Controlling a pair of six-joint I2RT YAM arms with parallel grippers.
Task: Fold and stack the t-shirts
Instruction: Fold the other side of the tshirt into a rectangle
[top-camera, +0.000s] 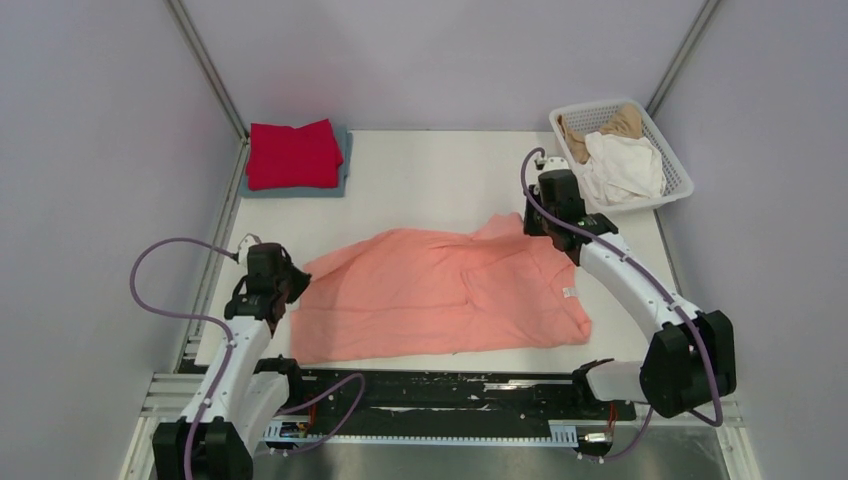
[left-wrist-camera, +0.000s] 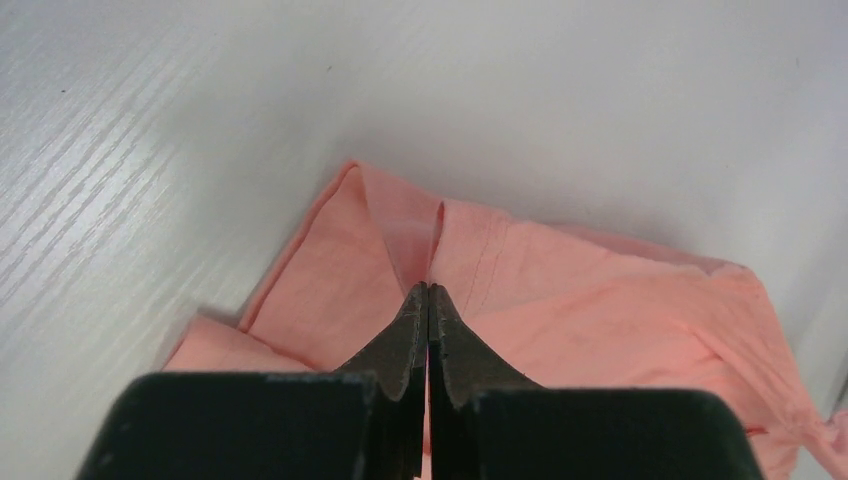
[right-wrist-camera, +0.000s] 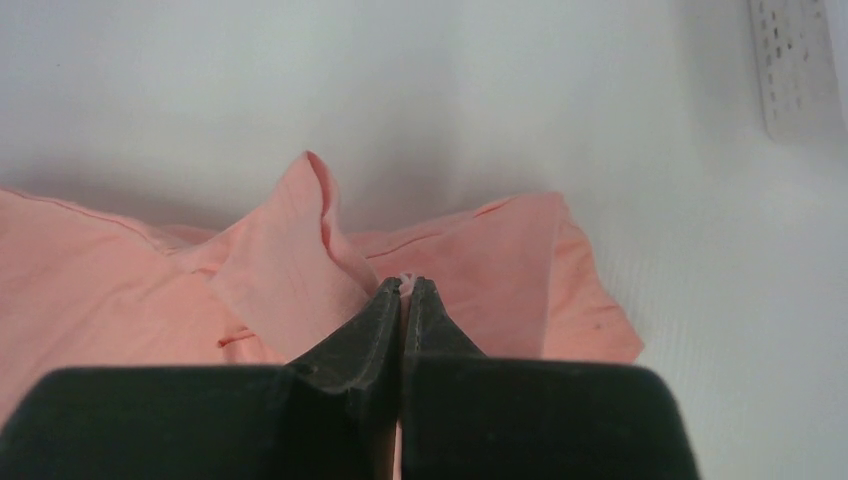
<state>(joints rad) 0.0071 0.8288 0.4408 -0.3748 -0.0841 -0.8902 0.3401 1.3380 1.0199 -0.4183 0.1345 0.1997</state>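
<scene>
Table (top-camera: 420, 170), t-shirt (top-camera: 430, 290) in left claw (left-wrist-camera: 428, 290), right claw (right-wrist-camera: 403, 283)

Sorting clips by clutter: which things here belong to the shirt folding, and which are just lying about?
Job: salmon-pink t-shirt, pinched by left gripper and right gripper; red t-shirt on grey-blue t-shirt; white t-shirt, tan t-shirt.
Lying about: lattice basket, table.

Counter (top-camera: 430, 190): white and matte, with a faint wood grain up close.
Basket (top-camera: 678, 172): white plastic lattice, standing at the counter's far right corner, turned slightly askew.
Walls (top-camera: 430, 60): pale lilac-grey, enclosing three sides.
Corner posts (top-camera: 207, 68): grey metal, rising from both far corners.
Mounting plate (top-camera: 440, 385): black with white scuffs, running along the near edge.
</scene>
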